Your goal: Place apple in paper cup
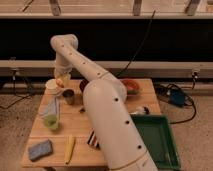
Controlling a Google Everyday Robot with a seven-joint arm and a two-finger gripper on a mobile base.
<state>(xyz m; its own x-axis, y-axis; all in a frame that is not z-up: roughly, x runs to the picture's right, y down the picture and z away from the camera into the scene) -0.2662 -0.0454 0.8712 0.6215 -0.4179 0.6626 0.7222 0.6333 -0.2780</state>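
The apple (pixel 64 80), yellowish-orange, sits in my gripper (pixel 63 79) at the back left of the wooden table (pixel 75 127). It is held just above and to the right of the white paper cup's (pixel 51 86) rim. The gripper is shut on the apple. The cup stands upright at the table's back left corner. My white arm (pixel 100 100) rises across the middle of the view, bends at the top left and comes down onto the apple.
A small dark grey cup (pixel 68 96) stands just right of the paper cup. A green cup (pixel 50 122), a blue sponge (pixel 40 150) and a long yellow item (pixel 69 148) lie at the front left. A red bowl (pixel 131 86) is at the back right, and a green tray (pixel 161 141) at the right.
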